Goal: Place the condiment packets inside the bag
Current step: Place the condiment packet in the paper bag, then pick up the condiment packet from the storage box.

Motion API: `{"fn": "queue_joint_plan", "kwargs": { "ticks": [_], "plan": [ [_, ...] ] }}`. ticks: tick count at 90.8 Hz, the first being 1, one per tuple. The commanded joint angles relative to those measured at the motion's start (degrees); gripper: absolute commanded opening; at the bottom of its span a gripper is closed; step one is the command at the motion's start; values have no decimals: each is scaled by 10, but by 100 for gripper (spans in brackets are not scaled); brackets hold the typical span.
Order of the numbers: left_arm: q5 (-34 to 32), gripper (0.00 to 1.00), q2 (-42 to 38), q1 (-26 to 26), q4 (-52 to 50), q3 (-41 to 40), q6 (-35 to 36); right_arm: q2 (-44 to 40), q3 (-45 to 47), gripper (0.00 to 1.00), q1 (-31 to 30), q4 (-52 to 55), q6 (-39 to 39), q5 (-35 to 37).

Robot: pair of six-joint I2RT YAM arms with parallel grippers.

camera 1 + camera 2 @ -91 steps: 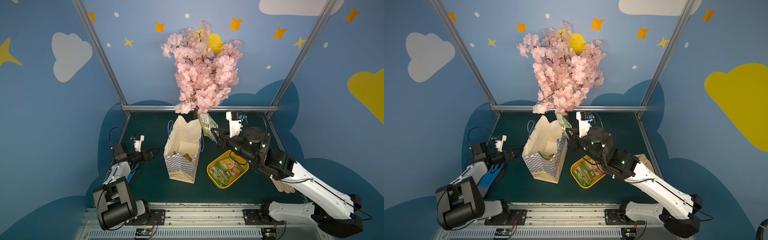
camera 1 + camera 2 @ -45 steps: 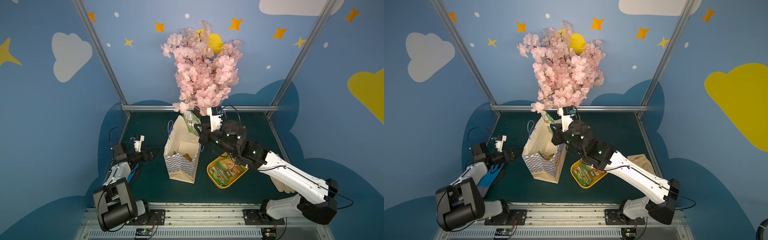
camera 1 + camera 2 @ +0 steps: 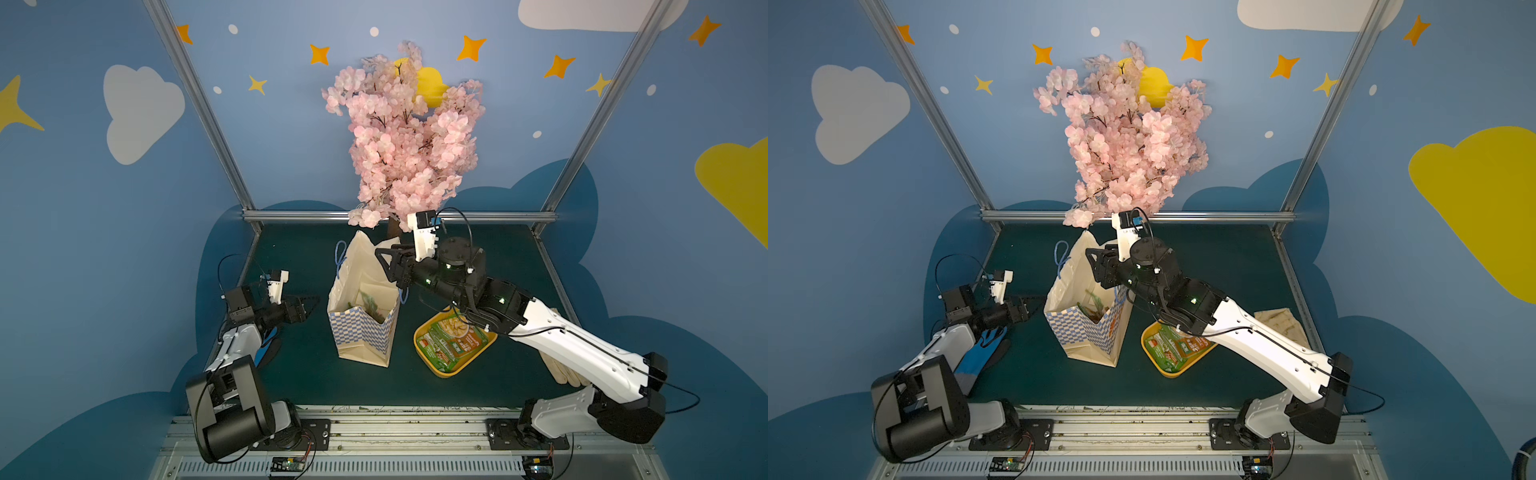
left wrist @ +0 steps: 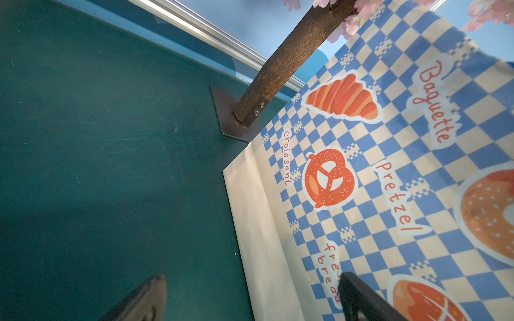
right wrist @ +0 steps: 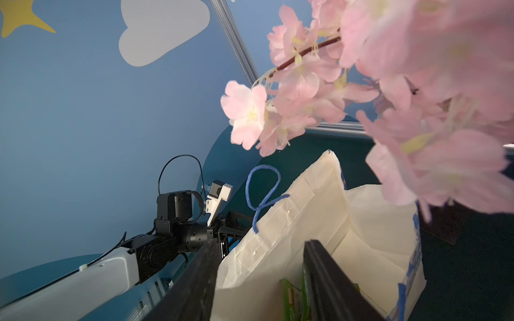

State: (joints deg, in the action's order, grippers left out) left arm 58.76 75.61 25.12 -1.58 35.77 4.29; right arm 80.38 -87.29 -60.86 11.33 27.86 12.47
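- Where the right gripper (image 3: 388, 266) hangs over the mouth of the blue-and-white checkered paper bag (image 3: 361, 332), I see its two flat black fingers (image 5: 328, 278) standing apart, with nothing pinched between them.
- From the right wrist camera I make out glossy green sachets in the bag (image 5: 292, 300), lying low and close to one finger. I cannot tell whether they touch it. Both top views show them as green foil on the bag's floor (image 3: 1094, 305).
- I read the bag as upright near the table's centre, mouth gaping. Its cream inside is smooth but creased along the folds, and a twisted blue cord handle (image 5: 262, 189) loops at the rim. Orange croissant and pretzel prints cover the outside.
- My left gripper (image 3: 311, 305) sits at the bag's 9 o'clock with its fingers spread wide, just beside the checkered wall. I cannot tell if it makes contact.
- At the bag's 4 o'clock, a rounded rectangular yellow plastic tray (image 3: 440, 372) holds more flat green packets with red-orange labels (image 3: 453, 343), the top one picturing a noodle bowl.
- At the table's 12 o'clock I see an artificial tree of pink fabric blossoms (image 3: 407, 141). Its rough brown trunk (image 4: 286, 61) is bolted to a flat metal plate (image 4: 225, 116).
- A rubbery blue glove (image 3: 980, 357) lies at 8 o'clock, and a crumpled beige cloth (image 3: 1281, 322) at 4 o'clock is partly under the right arm.
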Motion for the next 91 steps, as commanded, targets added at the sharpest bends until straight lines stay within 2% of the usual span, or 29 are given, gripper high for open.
{"fn": "queue_joint_plan", "kwargs": {
  "ticks": [1,15,22,41,60,91],
  "plan": [
    [11,100,-9,4,6,-8,4,-33,-12,58,-5,22,-29,3],
    [11,100,-10,3,5,-8,4,-94,27,64,-8,77,-73,39],
    [12,100,-9,3,5,-8,3,-132,66,69,-8,109,-85,79],
    [11,100,-9,3,4,-7,3,-228,180,75,10,201,-74,177],
    [7,100,-7,3,3,-6,3,-261,278,77,51,264,-32,155],
    [5,100,-4,3,3,-5,0,-201,377,77,54,262,45,99]
  ]
}}
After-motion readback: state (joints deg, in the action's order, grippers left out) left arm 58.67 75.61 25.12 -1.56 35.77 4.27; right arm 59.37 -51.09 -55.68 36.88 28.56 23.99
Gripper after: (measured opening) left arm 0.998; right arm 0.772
